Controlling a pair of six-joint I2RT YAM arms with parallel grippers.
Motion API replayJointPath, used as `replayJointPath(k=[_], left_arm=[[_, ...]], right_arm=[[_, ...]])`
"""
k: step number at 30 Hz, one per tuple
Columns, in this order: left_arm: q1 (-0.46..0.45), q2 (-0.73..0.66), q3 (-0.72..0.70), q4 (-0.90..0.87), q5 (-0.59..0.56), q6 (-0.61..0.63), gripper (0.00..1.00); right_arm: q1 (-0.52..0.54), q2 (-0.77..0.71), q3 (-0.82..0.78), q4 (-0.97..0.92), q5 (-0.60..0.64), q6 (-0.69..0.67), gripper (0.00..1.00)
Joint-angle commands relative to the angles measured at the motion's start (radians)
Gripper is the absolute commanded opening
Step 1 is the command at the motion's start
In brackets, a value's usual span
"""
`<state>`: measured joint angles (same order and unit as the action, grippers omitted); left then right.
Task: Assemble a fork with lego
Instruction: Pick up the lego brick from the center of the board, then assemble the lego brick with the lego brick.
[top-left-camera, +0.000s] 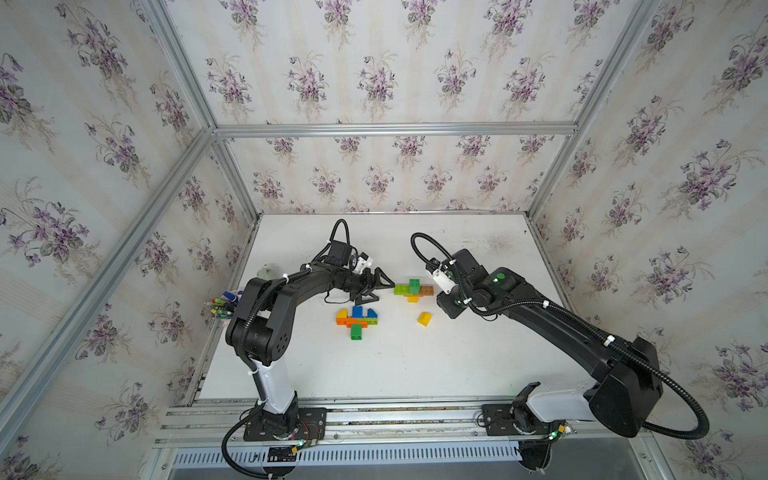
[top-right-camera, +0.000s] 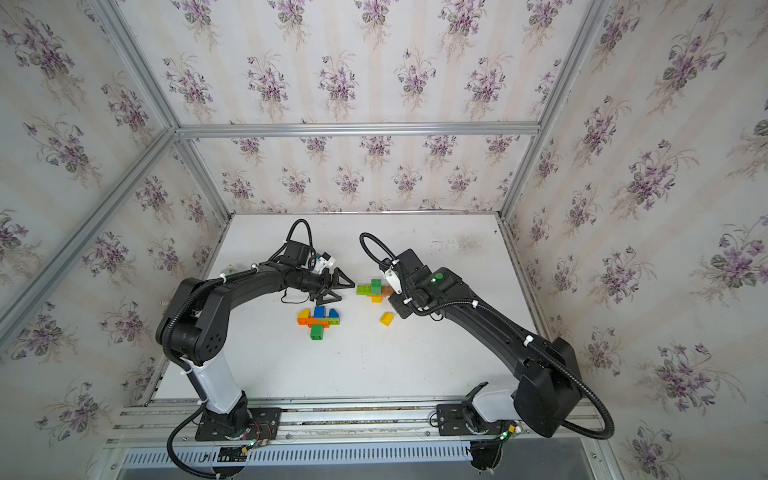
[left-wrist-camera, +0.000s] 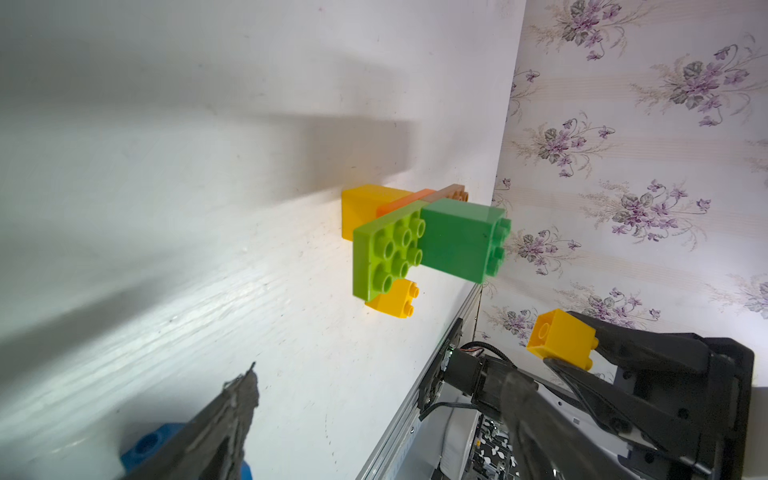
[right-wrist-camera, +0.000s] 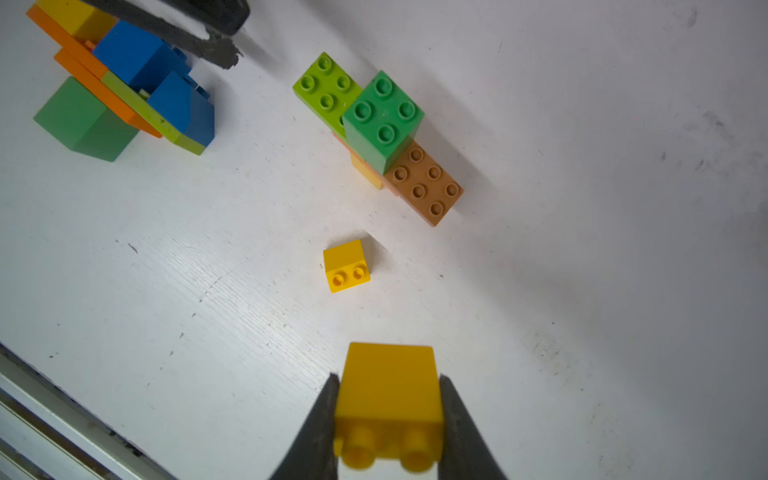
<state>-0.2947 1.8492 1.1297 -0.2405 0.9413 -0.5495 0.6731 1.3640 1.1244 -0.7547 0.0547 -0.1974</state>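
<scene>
Two lego groups lie on the white table (top-left-camera: 415, 365). The nearer group (top-left-camera: 356, 318) joins yellow, blue, orange, lime and green bricks. The farther group (top-left-camera: 413, 286) has a dark green brick (right-wrist-camera: 382, 116) on lime, brown, orange and yellow pieces. A loose yellow brick (top-left-camera: 424, 318) lies between them, towards the right. My left gripper (top-left-camera: 385, 291) stands open and empty just left of the farther group (left-wrist-camera: 432, 241). My right gripper (right-wrist-camera: 388, 378) is shut on another yellow brick (right-wrist-camera: 390, 386), held above the table right of the loose one (right-wrist-camera: 346, 266). In both top views its wrist hides that brick.
A cup of coloured marker pens (top-left-camera: 222, 305) stands at the table's left edge, with a pale round object (top-left-camera: 266, 273) behind it. Papered walls close in three sides. A metal rail (top-left-camera: 374, 415) with both arm bases runs along the front.
</scene>
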Motion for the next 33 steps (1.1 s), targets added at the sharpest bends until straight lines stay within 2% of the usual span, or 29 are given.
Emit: replayJointPath(k=[1,3,5,8,11,13,14,17,22,26,30,33], left_arm=[[-0.007,0.021,0.032,-0.034,0.002,0.007,0.91],[-0.013,0.036,0.051,-0.045,0.004,0.007,0.89],[-0.015,0.058,0.077,-0.065,0.006,0.01,0.85],[-0.017,0.082,0.101,-0.077,0.007,0.011,0.83],[-0.02,0.105,0.116,-0.06,0.007,-0.008,0.83],[-0.028,0.117,0.122,-0.046,0.0,-0.025,0.83],[-0.033,0.121,0.126,-0.037,-0.011,-0.039,0.84],[-0.047,0.132,0.123,0.006,-0.025,-0.097,0.84],[-0.071,0.131,0.081,0.121,-0.067,-0.223,0.84],[-0.081,0.129,0.04,0.205,-0.09,-0.3,0.8],[-0.092,0.147,-0.011,0.389,-0.069,-0.418,0.76],[-0.11,0.163,-0.009,0.446,-0.06,-0.439,0.72]], right_arm=[[-0.007,0.008,-0.01,0.052,0.016,-0.214,0.23],[-0.046,0.025,-0.008,0.062,-0.028,-0.29,0.2],[-0.098,0.041,0.011,0.066,-0.122,-0.347,0.17],[-0.121,0.041,0.02,0.103,-0.182,-0.422,0.18],[-0.121,0.047,0.002,0.069,-0.248,-0.637,0.17],[-0.121,0.065,-0.001,0.091,-0.235,-0.65,0.16],[-0.166,0.079,0.0,0.085,-0.251,-0.674,0.16],[-0.196,0.134,0.025,0.063,-0.271,-0.731,0.15],[-0.247,0.219,0.128,0.006,-0.366,-0.795,0.13],[-0.258,0.279,0.183,-0.026,-0.381,-0.834,0.14],[-0.273,0.336,0.233,-0.054,-0.413,-0.853,0.13],[-0.275,0.354,0.23,-0.043,-0.406,-0.87,0.13]])
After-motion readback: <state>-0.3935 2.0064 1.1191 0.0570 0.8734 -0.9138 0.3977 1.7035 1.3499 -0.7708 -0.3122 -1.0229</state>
